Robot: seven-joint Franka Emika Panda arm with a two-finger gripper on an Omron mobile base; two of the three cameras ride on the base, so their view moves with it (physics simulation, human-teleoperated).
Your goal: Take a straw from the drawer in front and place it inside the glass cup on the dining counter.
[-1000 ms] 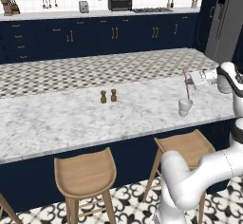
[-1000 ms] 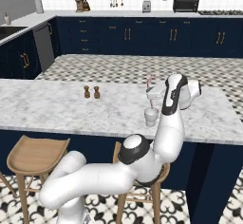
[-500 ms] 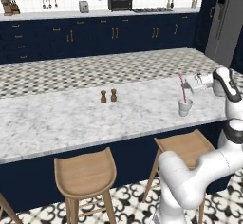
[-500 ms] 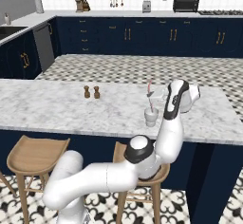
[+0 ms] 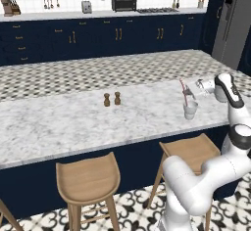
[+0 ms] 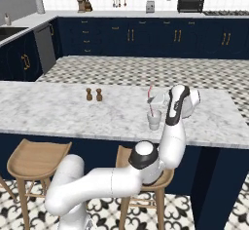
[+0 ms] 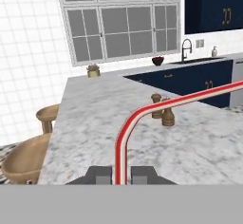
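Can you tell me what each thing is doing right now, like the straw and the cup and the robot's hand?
straw: held by the gripper, lower end down in the cup, bent top sticking up above it.
glass cup: upright on the dining counter, straw in it.
gripper: shut on the straw.
salt and pepper shakers: upright, side by side.
dining counter: holds the cup and shakers.

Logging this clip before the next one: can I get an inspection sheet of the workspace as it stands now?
Surface: marble counter, stools along its near side.
Job's things: straw reaches down into the cup; whether its tip touches bottom is unclear. Drawer: nothing seen.
Clutter: two shakers, left of the cup and apart from it.
Grippers: gripper, jaws shut on the straw.
Cables: nothing seen.
Surroundings: navy cabinets, toaster oven, patterned floor.
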